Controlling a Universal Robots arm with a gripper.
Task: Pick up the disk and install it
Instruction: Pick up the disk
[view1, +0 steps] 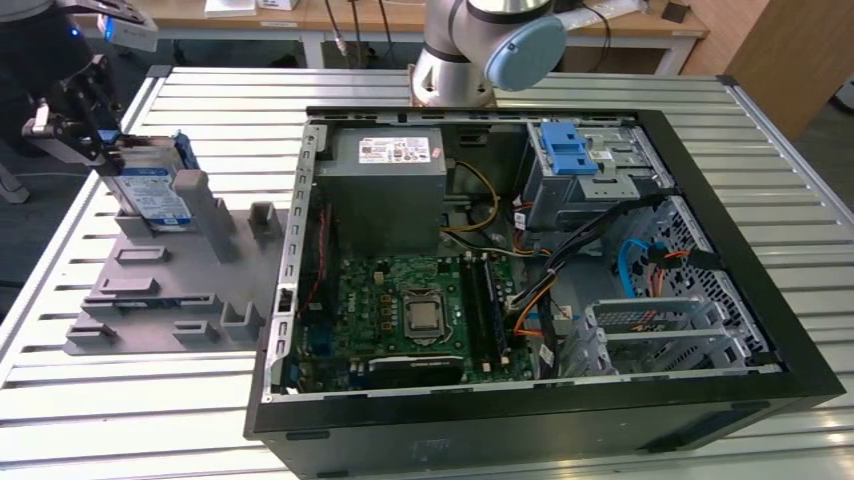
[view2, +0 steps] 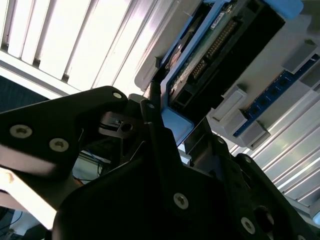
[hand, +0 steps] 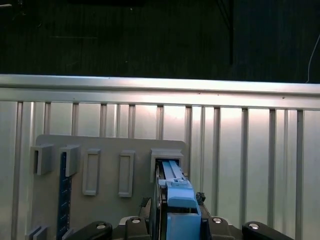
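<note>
The gripper (view1: 94, 148) is at the exterior view's upper left, over the far end of a grey holder plate (view1: 147, 300) that lies on the slatted metal table (view1: 80, 420). The disk (view1: 150, 195) stands on edge in that plate, leaning a little, its blue-and-white label facing the exterior camera and a blue rail along its upper edge. Its lower end is in a slot of the plate, beside a grey upright post (view1: 191, 190).

In the first wrist view the disk's blue rail (hand: 179, 197) runs straight out from between the black fingers (hand: 154, 212), its far end inside a raised grey slot frame (hand: 167, 156) on the plate (hand: 107, 142). The fingers lie close against both faces of the disk with no gap to see, so the gripper (hand: 179, 217) is narrowly closed and clamped on the disk. In the second wrist view a thin dark finger (view2: 151, 107) touches the disk's edge, and the disk (view2: 220, 55) shows its connector row.

To the exterior view's right, well apart from the disk, lies the open black case (view1: 534, 425), with a grey power supply (view1: 387, 190), a green board (view1: 400, 300) and a metal cage with a blue latch (view1: 577, 158) in its far corner. The arm's base (view1: 467, 50) stands behind the case.
</note>
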